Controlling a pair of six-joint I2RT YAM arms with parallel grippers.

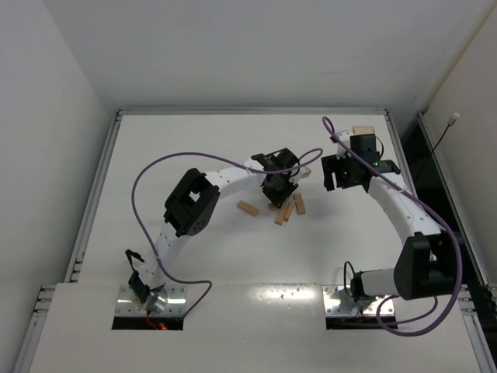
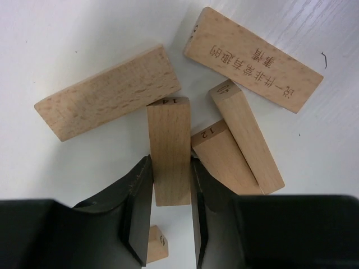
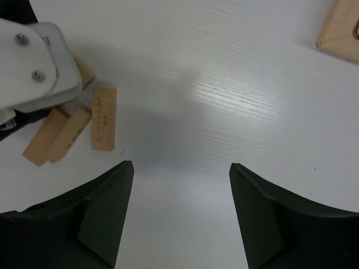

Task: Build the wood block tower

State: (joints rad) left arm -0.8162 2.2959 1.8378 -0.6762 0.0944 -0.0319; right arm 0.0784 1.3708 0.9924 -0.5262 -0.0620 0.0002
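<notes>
A lone block (image 1: 248, 207) lies flat near the middle of the tabletop (image 1: 155, 140), and just right of it the left gripper (image 2: 170, 168) is squeezed tight on the long sides of the block marked 14 (image 2: 168, 126), likely to lift it out of the loose pile (image 1: 289, 208). No wood block tower stands yet; its pieces lie tumbled in that pile. Further right the right gripper (image 3: 182, 168) hangs wide open and empty over the tabletop, and a tan piece (image 3: 342, 28) by the far right corner may be another block.
</notes>
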